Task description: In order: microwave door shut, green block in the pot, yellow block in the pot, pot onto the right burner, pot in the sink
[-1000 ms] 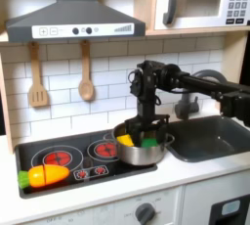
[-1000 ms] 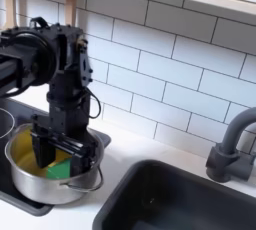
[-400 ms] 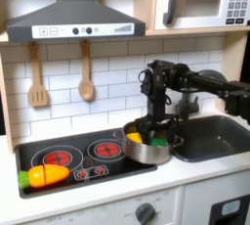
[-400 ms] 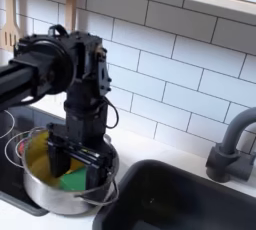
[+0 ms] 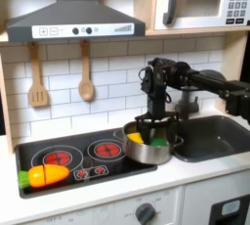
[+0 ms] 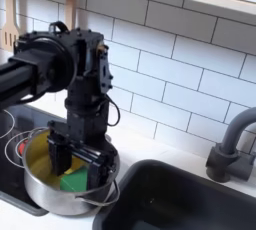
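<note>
Silver pot (image 6: 45,186); two blocks inside

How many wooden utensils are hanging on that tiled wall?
2, in the first exterior view: a slotted wooden spatula towards the first exterior view's left, and a wooden spoon just beside it, both under the range hood.

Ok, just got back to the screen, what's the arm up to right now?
The tool is down inside the pot, its jaws open. In both exterior views the green block and the yellow block lie inside the pot. The pot sits at the stove's edge, right beside the sink, not yet in it. The microwave door is shut.
</note>
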Action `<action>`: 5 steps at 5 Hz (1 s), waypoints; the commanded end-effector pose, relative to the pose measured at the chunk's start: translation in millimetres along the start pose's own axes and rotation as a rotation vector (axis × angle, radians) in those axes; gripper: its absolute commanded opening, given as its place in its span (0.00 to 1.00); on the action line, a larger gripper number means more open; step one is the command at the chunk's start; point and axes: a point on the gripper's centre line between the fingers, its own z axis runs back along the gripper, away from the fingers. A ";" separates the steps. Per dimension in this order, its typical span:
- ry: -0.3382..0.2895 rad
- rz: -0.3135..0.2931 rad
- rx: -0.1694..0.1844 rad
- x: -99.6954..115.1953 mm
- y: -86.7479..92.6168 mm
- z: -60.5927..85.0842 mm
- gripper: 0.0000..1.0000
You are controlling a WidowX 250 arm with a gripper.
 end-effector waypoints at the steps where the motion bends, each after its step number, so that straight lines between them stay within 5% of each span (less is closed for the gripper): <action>1: -0.046 0.046 0.028 6.2 20.8 33.6 1.00; 3: -0.090 0.102 0.061 5.1 38.1 55.3 1.00; 5: -0.076 0.131 0.081 3.8 46.9 53.9 1.00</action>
